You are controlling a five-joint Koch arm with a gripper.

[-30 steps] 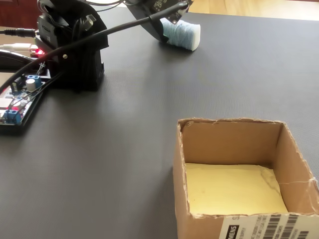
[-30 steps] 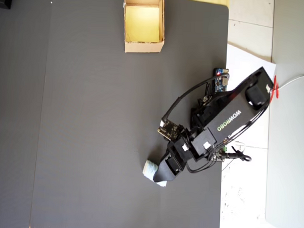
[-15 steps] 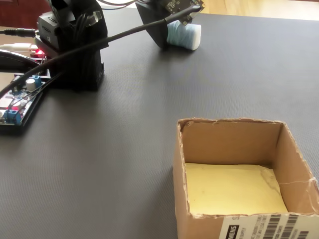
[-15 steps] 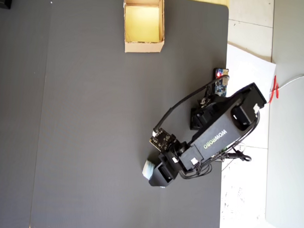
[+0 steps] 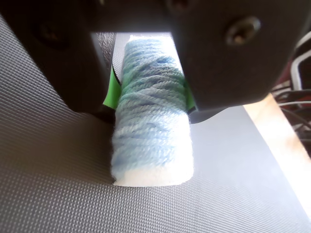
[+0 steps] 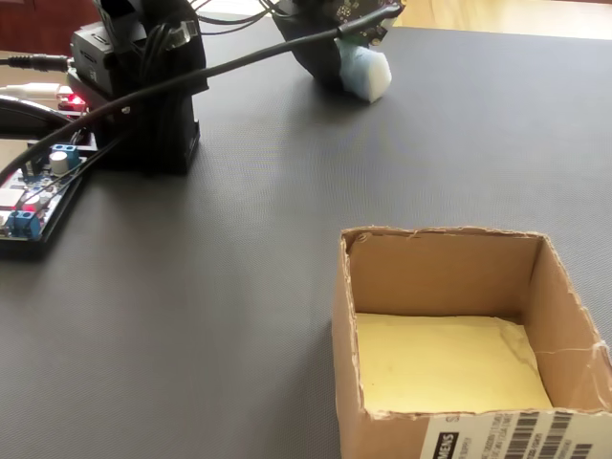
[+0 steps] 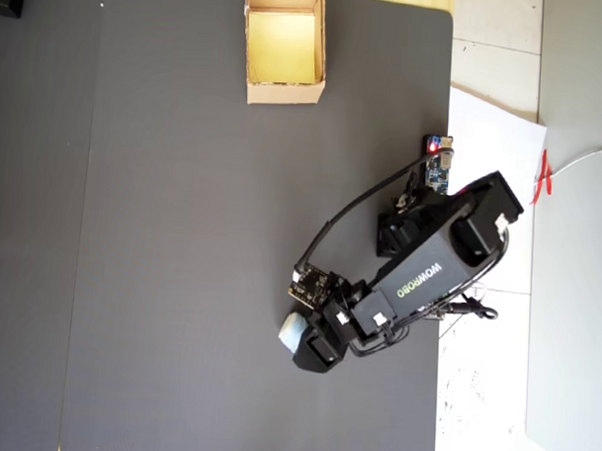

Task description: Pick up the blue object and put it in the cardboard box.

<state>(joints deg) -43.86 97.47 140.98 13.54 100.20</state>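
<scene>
Black jaws closed around blue object [image 5: 151, 109], green pads pressing its sides, resting on grey mat [image 5: 53, 184]

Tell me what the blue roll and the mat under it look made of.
Blue roll: seemingly yarn wound around a white foam-like core; fuzzy strands show, with a smooth white end. Mat: probably rubber or foam, matte dark grey with a fine ribbed grid.
</scene>
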